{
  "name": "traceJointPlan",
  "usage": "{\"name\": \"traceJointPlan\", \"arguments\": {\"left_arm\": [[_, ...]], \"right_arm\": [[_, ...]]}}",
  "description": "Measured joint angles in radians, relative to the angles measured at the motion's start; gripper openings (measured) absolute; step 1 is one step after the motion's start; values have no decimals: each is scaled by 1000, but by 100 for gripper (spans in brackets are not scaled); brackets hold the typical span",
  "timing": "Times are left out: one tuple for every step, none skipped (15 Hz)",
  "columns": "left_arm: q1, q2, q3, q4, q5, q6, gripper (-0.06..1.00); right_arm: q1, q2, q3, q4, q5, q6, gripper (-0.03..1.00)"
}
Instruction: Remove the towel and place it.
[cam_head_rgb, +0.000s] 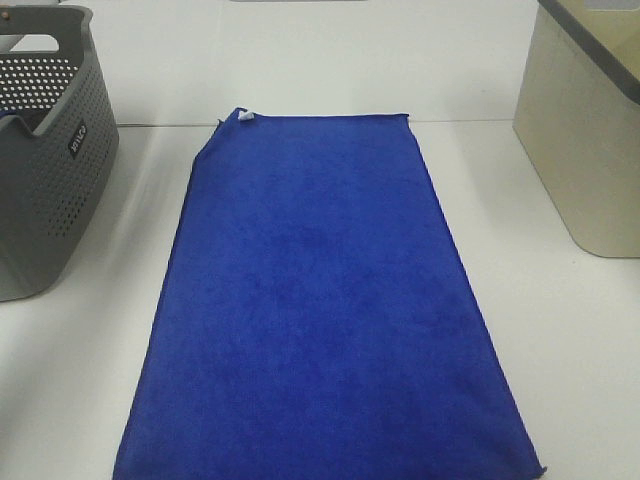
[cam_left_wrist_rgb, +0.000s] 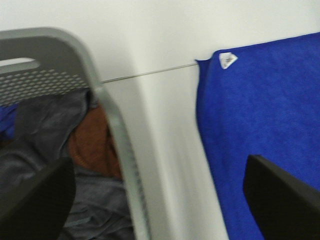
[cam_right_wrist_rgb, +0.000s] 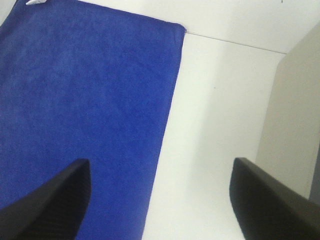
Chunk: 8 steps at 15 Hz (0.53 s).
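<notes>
Blue towel (cam_head_rgb: 320, 320) lies flat on the table (cam_head_rgb: 560, 340). Left gripper (cam_left_wrist_rgb: 160, 200) hangs spread wide over its tagged edge; right gripper (cam_right_wrist_rgb: 160, 200), also spread and empty, over the opposite edge.

I count one blue towel (cam_head_rgb: 325, 310), one grey basket (cam_head_rgb: 50, 150) at nine o'clock, one beige bin (cam_head_rgb: 585, 140) at three, two pincers.
</notes>
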Motion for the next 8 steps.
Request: {"name": "traceJointPlan", "arguments": {"left_arm": [[42,-45,58,2,1,0,86],[85,-86,107,7,1,6,86],[117,-125,151,8,2,21,86],[135,-162,198,8,2,34,86],[143,-250,298,6,2,59,86],[143,-299,366,1,1,68,86],[143,-360,445,-5,1,77,86],[143,-428,524,-8,1,80,86]], "right_arm": [[-19,-12,0,12,0,20,75],[-41,-24,0,27,1,28,75],[-65,-35,0,39,1,33,75],[-80,-53,17,35,-1,42,75],[-83,-125,123,36,-1,48,75],[-83,-176,202,43,-1,49,75],[-83,-247,304,45,-1,49,75],[-83,-322,410,44,-1,50,75]]}}
